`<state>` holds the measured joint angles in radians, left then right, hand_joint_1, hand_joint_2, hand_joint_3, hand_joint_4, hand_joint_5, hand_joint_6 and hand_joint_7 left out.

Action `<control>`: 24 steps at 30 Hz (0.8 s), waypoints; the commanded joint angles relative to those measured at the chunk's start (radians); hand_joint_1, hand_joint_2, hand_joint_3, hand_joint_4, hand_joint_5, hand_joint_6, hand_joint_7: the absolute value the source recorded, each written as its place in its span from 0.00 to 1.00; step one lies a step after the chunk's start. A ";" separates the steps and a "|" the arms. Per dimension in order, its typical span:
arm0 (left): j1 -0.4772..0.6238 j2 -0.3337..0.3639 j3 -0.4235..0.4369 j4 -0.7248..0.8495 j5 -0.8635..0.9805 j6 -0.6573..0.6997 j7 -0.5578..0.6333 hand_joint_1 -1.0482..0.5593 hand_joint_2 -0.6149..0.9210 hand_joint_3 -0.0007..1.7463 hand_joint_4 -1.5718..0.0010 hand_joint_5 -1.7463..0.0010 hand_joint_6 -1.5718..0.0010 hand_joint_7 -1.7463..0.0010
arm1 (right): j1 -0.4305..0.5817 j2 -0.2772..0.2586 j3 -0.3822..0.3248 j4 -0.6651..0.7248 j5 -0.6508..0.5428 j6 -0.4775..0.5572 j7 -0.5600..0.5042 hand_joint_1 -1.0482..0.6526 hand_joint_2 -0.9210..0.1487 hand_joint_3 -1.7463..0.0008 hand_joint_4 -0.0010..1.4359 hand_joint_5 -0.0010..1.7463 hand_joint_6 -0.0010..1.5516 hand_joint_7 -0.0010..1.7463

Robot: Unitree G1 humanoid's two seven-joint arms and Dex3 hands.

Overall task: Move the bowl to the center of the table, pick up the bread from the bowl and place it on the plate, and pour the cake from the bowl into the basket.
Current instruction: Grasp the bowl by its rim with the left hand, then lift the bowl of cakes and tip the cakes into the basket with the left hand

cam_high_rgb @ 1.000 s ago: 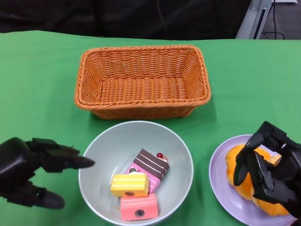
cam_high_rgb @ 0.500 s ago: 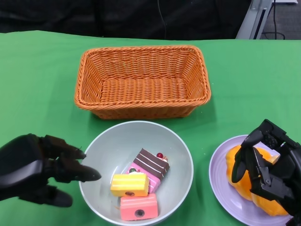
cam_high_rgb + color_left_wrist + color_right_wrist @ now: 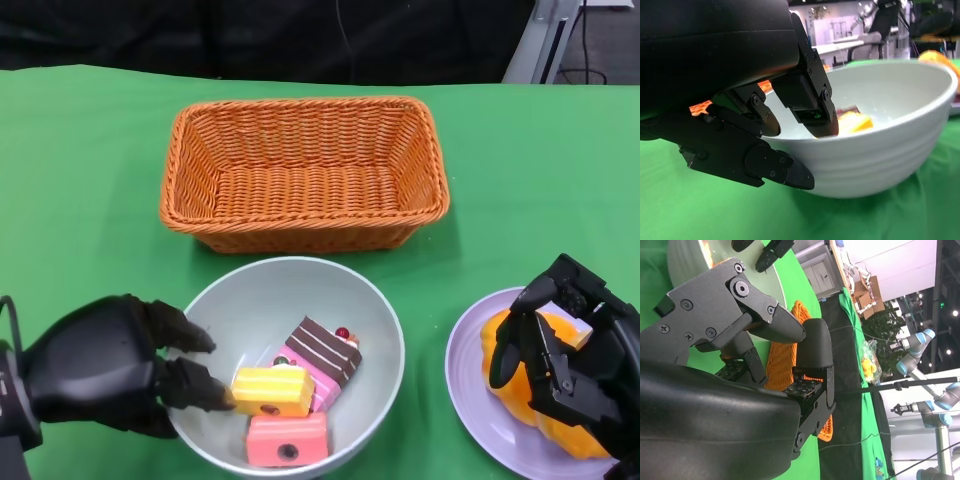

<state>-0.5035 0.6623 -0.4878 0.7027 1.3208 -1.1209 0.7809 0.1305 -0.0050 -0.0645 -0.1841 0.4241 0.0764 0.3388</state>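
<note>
The left hand has closed in from beside the bowl and now straddles its near-left rim, fingers inside, thumb beneath. The bowl has shifted slightly, cake inside. The right hand stays curled over the bread, right of the bowl.

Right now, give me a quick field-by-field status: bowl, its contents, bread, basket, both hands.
bowl: in front of the basket, upright
contents: three cake pieces
bread: on the plate
basket: nothing seen inside
left hand: open around the bowl's near-left rim, fingers inside and outside the wall
right hand: over the bread; contact unclear
</note>
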 commanded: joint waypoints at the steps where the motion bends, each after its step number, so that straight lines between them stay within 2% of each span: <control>1: -0.030 0.014 -0.093 0.034 0.037 0.044 0.048 0.39 0.97 0.00 0.33 0.98 0.35 0.99 | 0.006 0.000 -0.006 -0.013 0.010 0.002 -0.008 0.48 0.33 0.34 0.53 1.00 0.35 0.98; 6: -0.075 0.009 -0.187 0.064 0.029 0.080 0.044 0.39 0.97 0.00 0.31 0.98 0.35 0.99 | 0.009 -0.001 -0.003 -0.017 0.007 0.003 -0.008 0.47 0.33 0.34 0.53 1.00 0.34 0.97; 12: -0.098 -0.009 -0.245 0.076 0.004 0.105 0.069 0.39 0.98 0.00 0.31 0.99 0.36 1.00 | 0.010 0.003 0.001 -0.018 0.004 0.005 -0.014 0.48 0.33 0.34 0.52 1.00 0.34 0.96; 20: -0.110 -0.020 -0.287 0.085 -0.015 0.131 0.110 0.40 0.97 0.00 0.30 0.99 0.35 1.00 | 0.011 0.003 0.004 -0.021 0.004 0.014 -0.021 0.48 0.36 0.32 0.52 1.00 0.36 0.94; 24: -0.084 -0.067 -0.265 0.117 -0.075 0.136 0.189 0.44 0.94 0.00 0.24 0.97 0.28 0.97 | 0.012 0.005 0.008 -0.024 -0.009 0.019 -0.037 0.47 0.38 0.32 0.49 1.00 0.35 0.91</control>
<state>-0.5984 0.6003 -0.7644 0.8050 1.2725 -0.9910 0.9248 0.1351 0.0000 -0.0574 -0.1870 0.4178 0.0909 0.3119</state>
